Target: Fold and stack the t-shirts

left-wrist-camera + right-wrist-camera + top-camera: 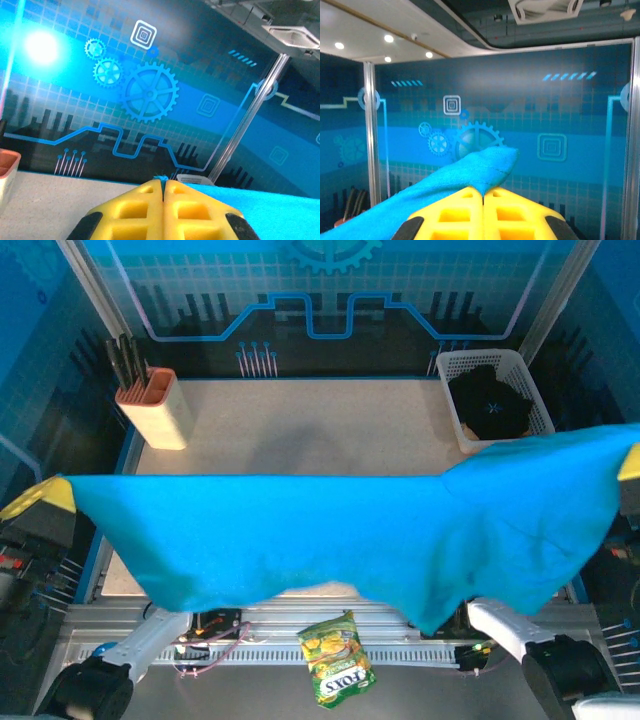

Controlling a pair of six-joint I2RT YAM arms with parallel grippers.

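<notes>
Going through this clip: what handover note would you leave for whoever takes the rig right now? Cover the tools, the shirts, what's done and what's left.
Tools: the left tool is shut on one end of the teal t-shirt; the right tool is shut on its other end.
Things: the teal t-shirt hangs spread wide in the air between them, above the table. The black t-shirt lies bunched in the white basket at the far right.
Done: teal shirt lifted and stretched out; nothing folded.
Left: lay it flat and fold it, take out and fold the black one, then stack both.
</notes>
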